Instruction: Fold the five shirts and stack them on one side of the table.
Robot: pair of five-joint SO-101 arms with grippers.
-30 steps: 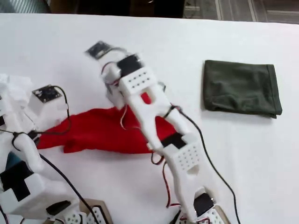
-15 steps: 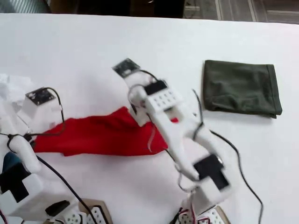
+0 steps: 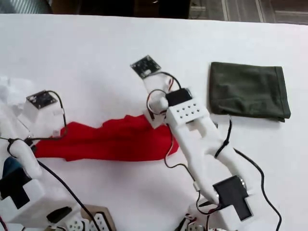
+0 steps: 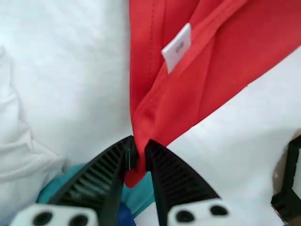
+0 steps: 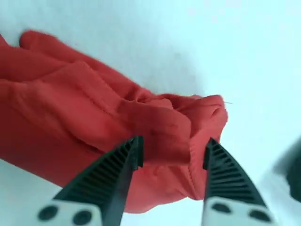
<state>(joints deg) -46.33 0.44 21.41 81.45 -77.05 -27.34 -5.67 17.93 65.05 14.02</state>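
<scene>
The left claw [image 4: 138, 149] is pinched tight on one narrow end of the red shirt [image 4: 188, 80], its black ribbed fingers [image 4: 106, 172] closed on a fold of the fabric, with a white tag [image 4: 178, 47] showing farther along the cloth and a patch of teal fabric [image 4: 54, 188] lying beneath the claw. The right claw [image 5: 173, 149] stands spread wide above the shirt's other end, one finger to each side of a bunched, rolled hump of red cloth; whether the fingertips touch it cannot be told. From above, the red shirt lies drawn out in a long, rumpled band across the near part of the white table [image 3: 96, 43], running from the left arm at the table's left edge to the right arm near the middle. Well apart from it, toward the table's right side, a dark green shirt [image 3: 248, 90] rests folded into a neat rectangle, flat on the tabletop.
</scene>
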